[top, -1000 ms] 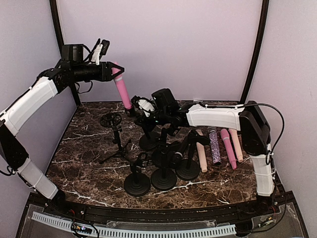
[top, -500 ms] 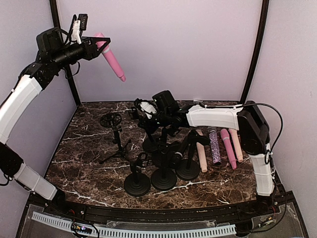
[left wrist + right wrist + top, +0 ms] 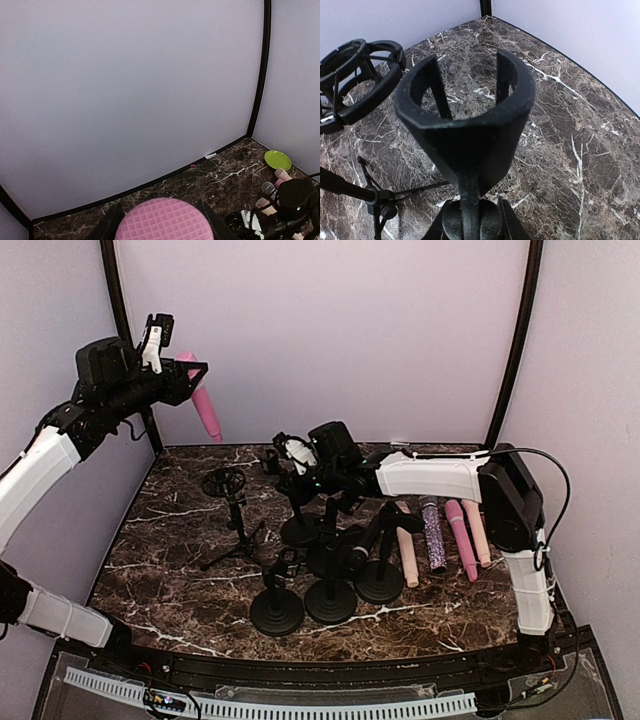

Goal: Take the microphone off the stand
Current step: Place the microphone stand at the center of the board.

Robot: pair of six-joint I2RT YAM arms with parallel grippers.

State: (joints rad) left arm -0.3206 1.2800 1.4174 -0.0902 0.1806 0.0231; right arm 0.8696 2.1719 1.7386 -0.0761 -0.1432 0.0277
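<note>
My left gripper (image 3: 188,373) is raised high off the table, near the back-left corner post, and it is closed partway on the pink microphone (image 3: 207,410). I have it by the upper end. The body hangs below my fingers, a smooth, plain pink shaft leaning slightly to one side and touching nothing else. From my left wrist I see the head (image 3: 165,225) end-on: a rounded pink dome pressed with a fine waffle grid, and a black finger (image 3: 111,227) hugs it on each side.

My right gripper (image 3: 471,222) is down at the table, closed tight on the thin black stem of the stand (image 3: 298,531). Just above those fingers sits the stand's cradle (image 3: 470,125), a matte black U-shaped cup with a slot in its wall and nothing in it. The round base stands on the marble below my grip. The microphone is well apart from this cradle, up and off to the left of my right fingers.

Beside my right fingers on the left, a black shock-mount ring (image 3: 355,75) sits on top of a tripod (image 3: 232,540). In front of them, toward my bases, four more black round-based stands (image 3: 330,600) are grouped close together. To the right of my right fingers, four microphones (image 3: 434,536) lie side by side on the marble table (image 3: 170,580): one cream, one glittery purple, and two pink.
</note>
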